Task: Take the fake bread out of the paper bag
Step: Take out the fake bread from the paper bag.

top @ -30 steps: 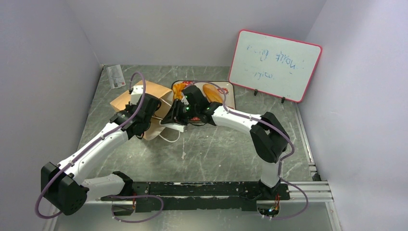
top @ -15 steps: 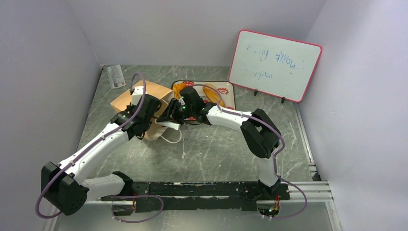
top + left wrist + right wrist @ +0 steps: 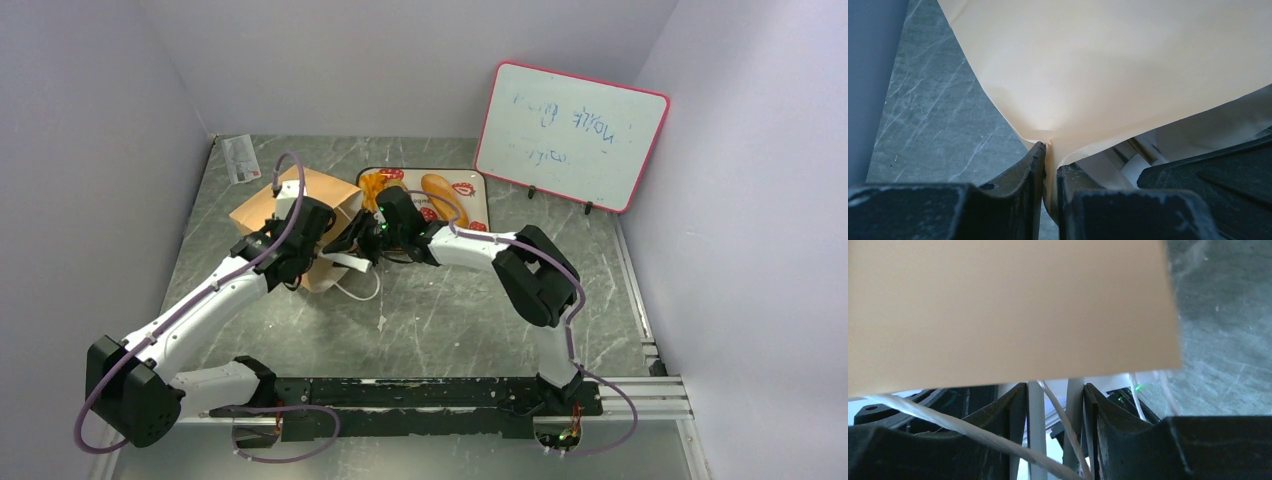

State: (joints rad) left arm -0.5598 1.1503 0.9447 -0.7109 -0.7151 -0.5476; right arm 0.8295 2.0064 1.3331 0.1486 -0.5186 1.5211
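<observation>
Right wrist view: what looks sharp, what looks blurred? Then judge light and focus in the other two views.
Right wrist view: the paper bag is a soft, featureless tan blur, too close to focus; the white cord handle is blurred too. Left wrist view: the bag glows pale, almost washed out, while veins in the table read clearly. Top external view: even light, soft shadows, faint whiteboard writing.

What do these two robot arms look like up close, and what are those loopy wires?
Both are slim white tubes joined by chunky black joints. The left arm and right arm each carry a loose purplish cable looping alongside. The left gripper and right gripper each have two black, slightly scuffed fingers. A small green light glows near the right wrist.
</observation>
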